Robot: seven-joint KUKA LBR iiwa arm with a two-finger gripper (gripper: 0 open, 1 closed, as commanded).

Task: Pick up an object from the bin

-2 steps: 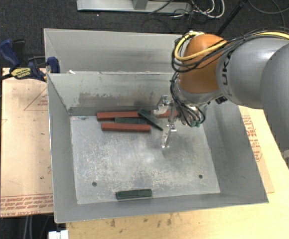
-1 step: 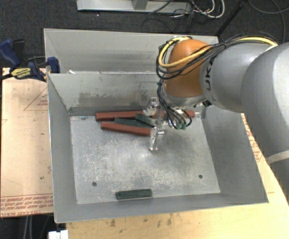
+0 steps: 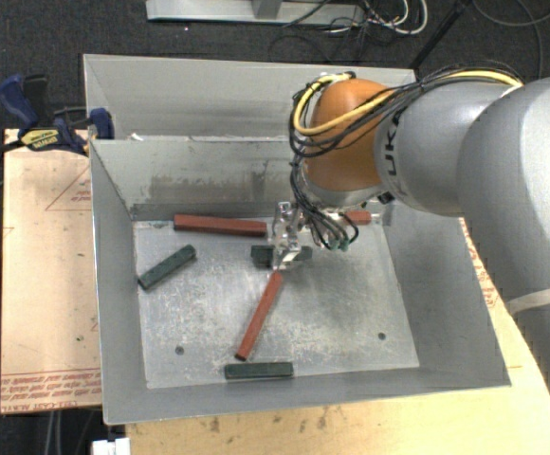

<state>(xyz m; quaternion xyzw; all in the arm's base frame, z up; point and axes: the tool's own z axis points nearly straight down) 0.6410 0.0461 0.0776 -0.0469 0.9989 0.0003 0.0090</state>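
Gripper (image 3: pixel 289 243): low near centre of bin (image 3: pixel 114 282), over the upper end of a red-brown stick (image 3: pixel 260 318) that runs toward 7 o'clock; small dark block (image 3: pixel 262 254) just beside it at 9 o'clock (opening: cannot tell). Status: nothing raised; grasp and lift judged outstanding.

Robotics lab: KUKA arm (image 3: pixel 465 150) w/ grey metal bin (image 3: pixel 114 254), loose cables (image 3: pixel 389 8) on dark carpet (image 3: pixel 28 27).

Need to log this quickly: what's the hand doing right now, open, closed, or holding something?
Hand: cannot be told, open or closed; it is down at the upper end of the slanted red-brown stick, next to a dark green block.
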